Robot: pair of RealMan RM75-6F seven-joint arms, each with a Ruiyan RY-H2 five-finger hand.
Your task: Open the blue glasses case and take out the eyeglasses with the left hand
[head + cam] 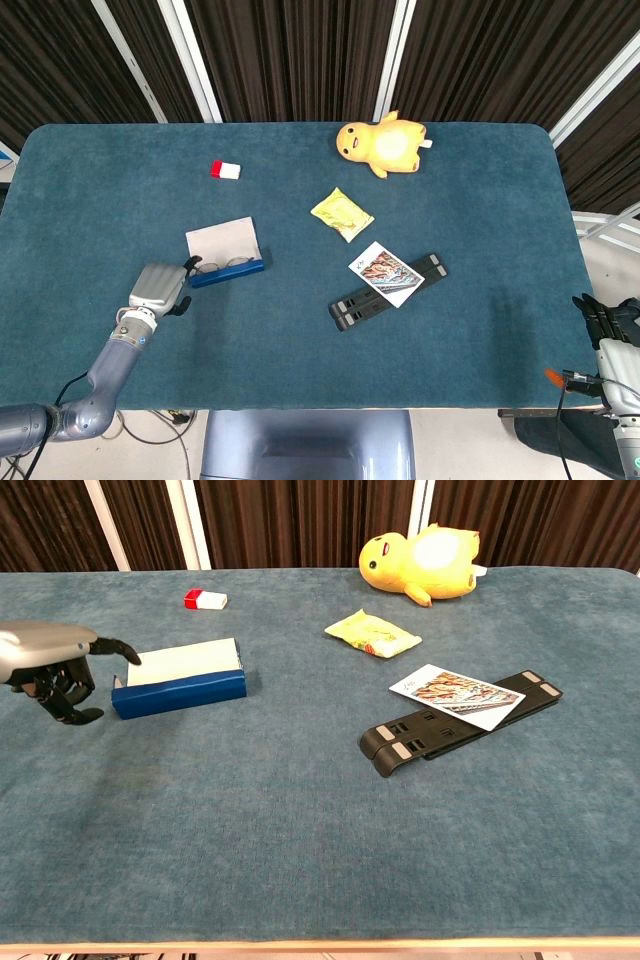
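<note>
Teal table (480, 330) holds the open blue glasses case (226, 255); no lettering legible.

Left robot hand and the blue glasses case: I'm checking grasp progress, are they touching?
Cannot tell. In the head view the left robot hand meets the blue glasses case end; neither view shows contact or a gap plainly.

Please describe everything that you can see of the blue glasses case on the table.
The blue glasses case is a small rectangular box with a dark blue front wall and a pale grey inside. It lies open on the teal table, its lid laid back away from the robot. In the head view a pair of thin-rimmed eyeglasses lies inside. The left hand is just beside its left end; whether a fingertip touches it I cannot tell.
</note>
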